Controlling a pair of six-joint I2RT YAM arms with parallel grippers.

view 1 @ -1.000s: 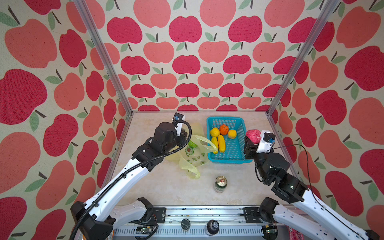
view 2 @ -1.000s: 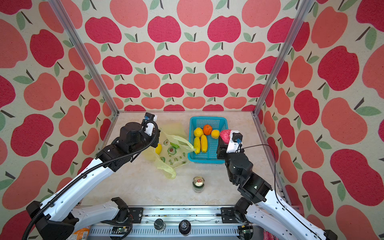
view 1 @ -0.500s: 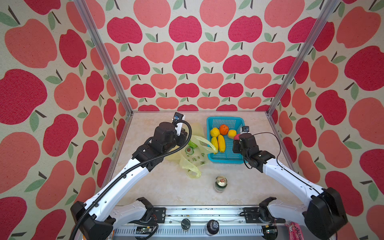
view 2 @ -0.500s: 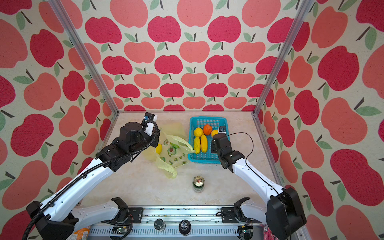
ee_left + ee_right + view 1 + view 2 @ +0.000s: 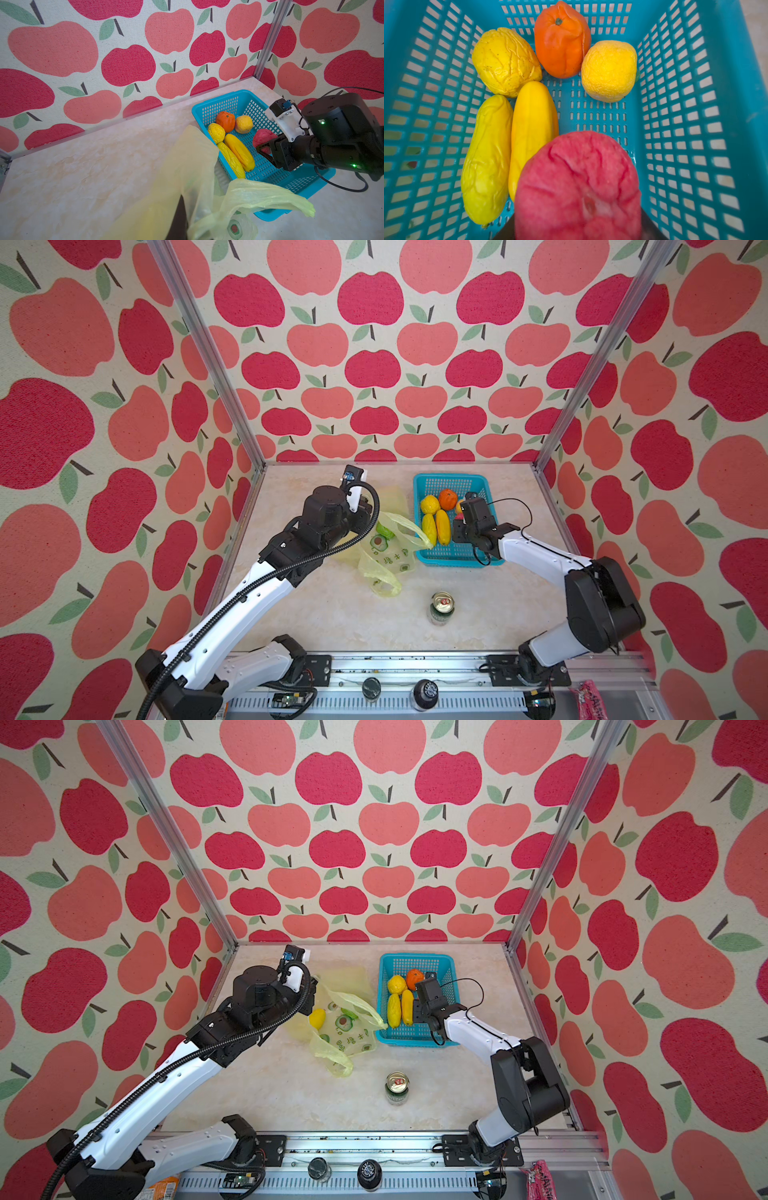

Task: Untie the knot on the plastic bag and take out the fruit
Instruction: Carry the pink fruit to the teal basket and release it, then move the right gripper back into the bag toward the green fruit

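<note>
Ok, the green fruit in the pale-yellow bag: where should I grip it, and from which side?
Grip the green fruit across its rounded middle, jaws coming down from above on the side of the turquoise perforated plastic basket. It seems to lie at the mouth of the thin translucent pale-yellow plastic bag, under the raised loop handle; other approaches would likely pinch film.

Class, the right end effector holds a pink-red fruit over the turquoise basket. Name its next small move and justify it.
Probably open the right end effector to release the pink-red fruit: it hangs within the basket walls, over bare floor.
</note>
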